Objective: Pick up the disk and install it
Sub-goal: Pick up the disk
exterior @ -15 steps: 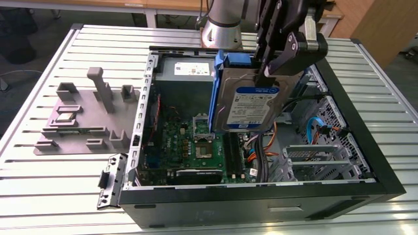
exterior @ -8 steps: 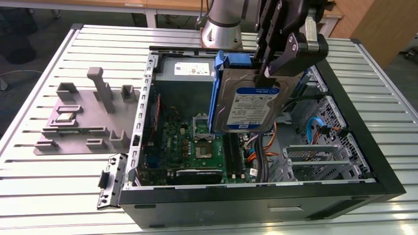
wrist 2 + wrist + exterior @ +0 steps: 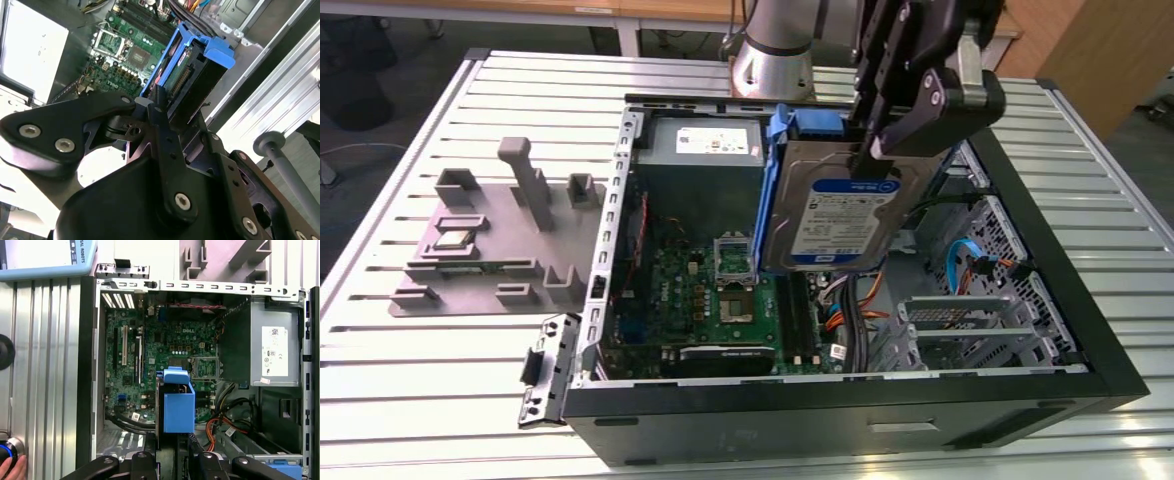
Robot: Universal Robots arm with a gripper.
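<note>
1. Exterior view, item held: the disk (image 3: pixel 834 215), with silver body, white-and-blue label and blue frame, hangs upright in the air over the open computer case (image 3: pixel 1067 300). It is above the motherboard (image 3: pixel 707 290) and touches nothing below.
2. End effector: the gripper (image 3: pixel 883 158) pinches the disk at its upper end, one finger flat against the label face.
3. Step in hand, as judged: carrying the disk across the case interior, not yet seated.
4. Handling note, as judged:
   - Hold the disk plumb and square to the case walls.
   - Carry its lower edge well above the board components.
   - Keep it off the orange cables (image 3: pixel 847 310) and the blue cable (image 3: pixel 958 262), which could snag the frame.
   - The grip sits high, so slow travel limits swing.
5. Container, computer case, contents:
   - motherboard on the floor;
   - grey power supply (image 3: pixel 707 145) at the far end;
   - loose cables;
   - grey drive cage (image 3: pixel 974 320), with no drive seated as far as shows.
6. Container, grey fixture (image 3: pixel 480 290) on the slatted table (image 3: pixel 427 380) beside the case: one small square chip (image 3: pixel 454 240) lies in a recess.
</note>
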